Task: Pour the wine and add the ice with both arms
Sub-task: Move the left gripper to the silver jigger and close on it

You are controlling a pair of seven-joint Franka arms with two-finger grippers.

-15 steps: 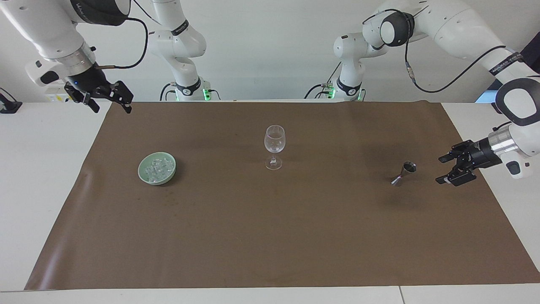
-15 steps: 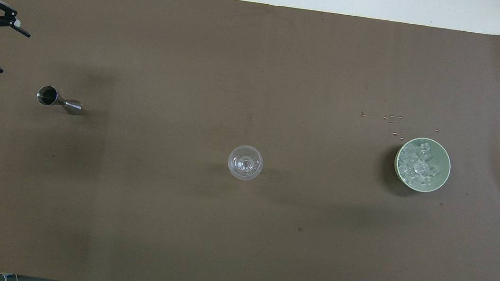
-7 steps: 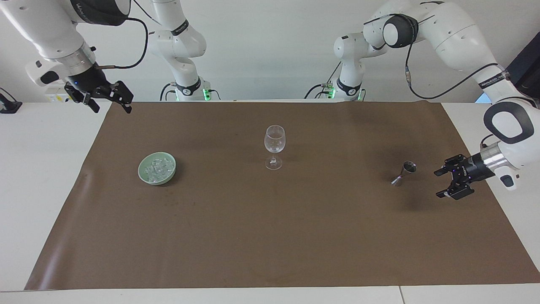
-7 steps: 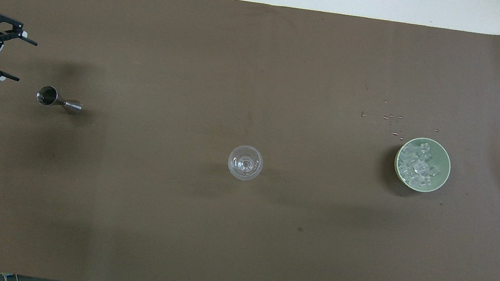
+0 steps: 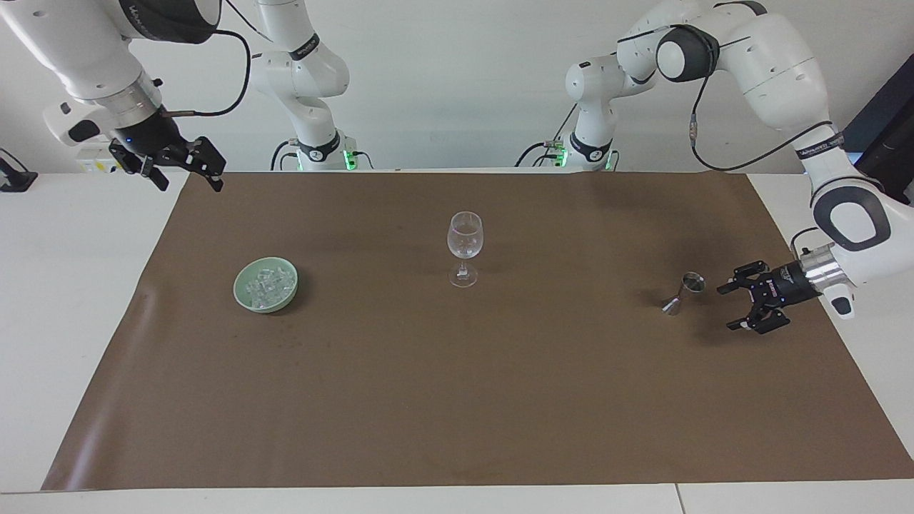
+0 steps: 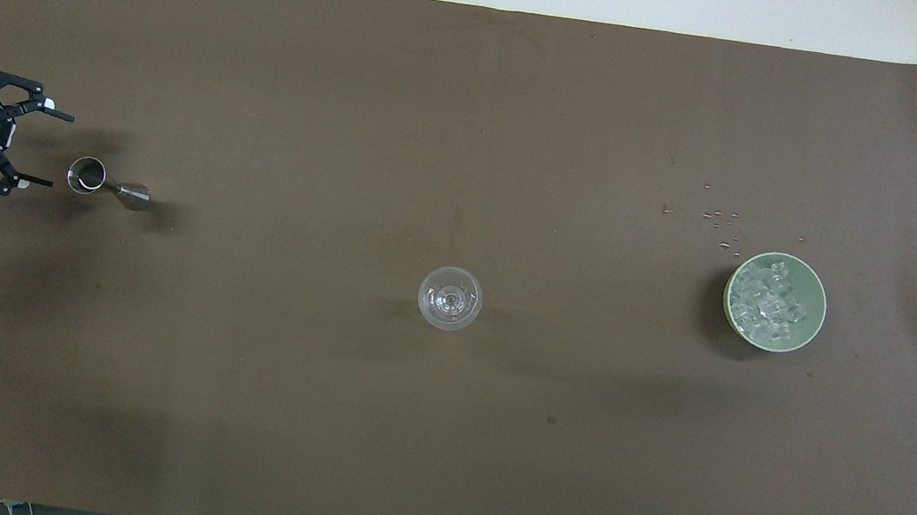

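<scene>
A: While our left end effector sits low just beside the steel jigger, fingers spread wide and holding nothing, we should ask what could spoil the pick.

B: The jigger looks narrow at the waist and top-heavy. If we come in off-centre, one finger would meet the cup before the other, and we judge it would tip or skid along the brown mat.

A: And whatever it holds would spill on the worktop rather than reach the wine glass, which stands upright mid-mat, well apart from both of us.

B: We cannot tell from here how full the jigger is, so we should treat it as loaded.

A: What of our right end effector?

B: It waits in the air over the middle of the mat's short edge at the right arm's end, fingers apart, empty. The ice lies heaped in the pale green bowl toward that same end of the mat.

A: Small glassy cubes will be slippery. We could pinch one and have it squirt free, or drop it from too high and knock the glass.

B: A few small bits already lie on the mat just beside the bowl.
</scene>
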